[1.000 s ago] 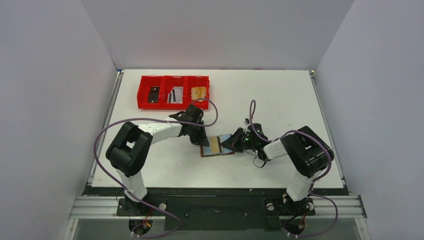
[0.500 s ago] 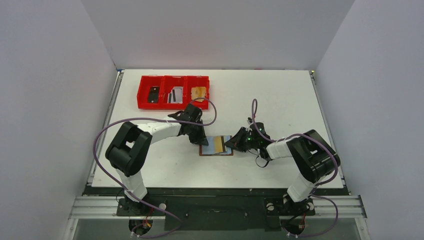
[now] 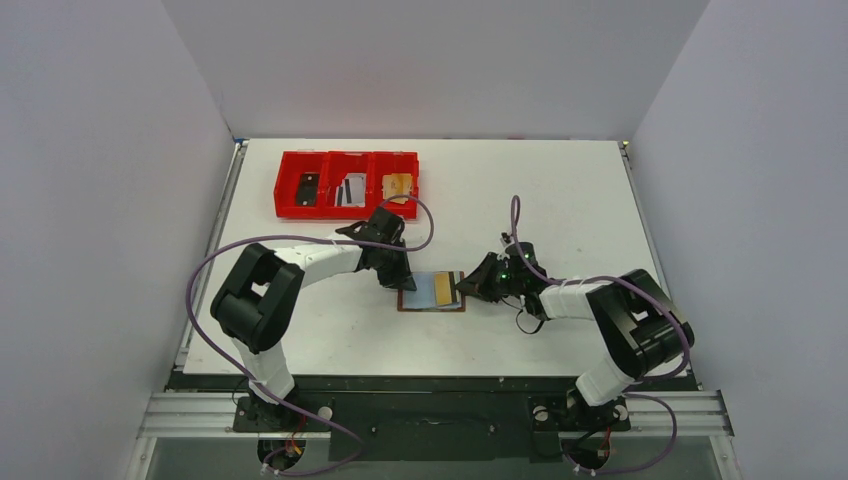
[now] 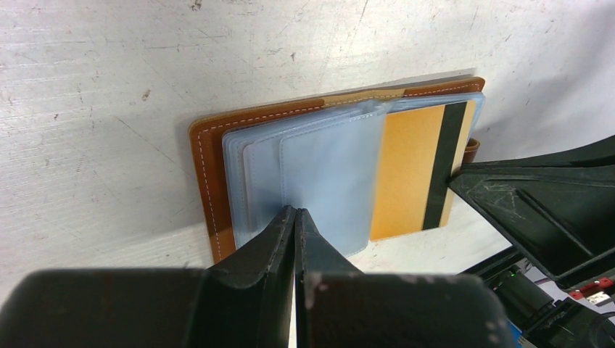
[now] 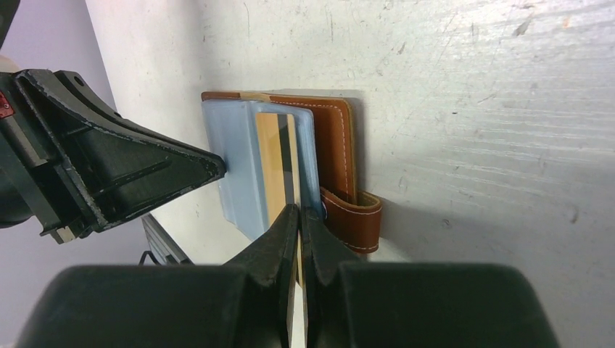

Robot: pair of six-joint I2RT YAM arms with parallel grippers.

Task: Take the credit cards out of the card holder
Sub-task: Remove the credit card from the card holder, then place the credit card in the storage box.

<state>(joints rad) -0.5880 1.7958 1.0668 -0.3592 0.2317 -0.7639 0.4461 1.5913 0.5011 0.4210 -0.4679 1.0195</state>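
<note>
**Top external view.** The card holder (image 3: pixel 422 293) lay open and flat on the white table (image 3: pixel 560 190), between the two grippers and well back from the near table edge. I found the left gripper (image 3: pixel 404 283) at its left side and the right gripper (image 3: pixel 463 290) at its right side, so both short edges were occupied. Bare table bordered the far and near long edges. The red tray (image 3: pixel 345 212) stood well apart at the far left. It held silver-grey cards (image 3: pixel 351 189) in its middle compartment and an orange-toned card (image 3: pixel 398 185) in its right one.

**Left wrist view.** The left gripper's jaws were fully closed, with the tips meeting on the face of the blue-grey sleeves (image 4: pixel 326 181). I could not tell whether they pinched a sleeve or only pressed on it. The brown leather cover showed as a stitched border beyond the sleeves.

**Right wrist view.** The right gripper's jaws were closed on the near edge of the orange card (image 5: pixel 272 167), beside its dark stripe. I could not tell whether the card was clear of its pocket. The strap tab (image 5: pixel 355 217) curled up just beside the gripper's right finger.
</note>
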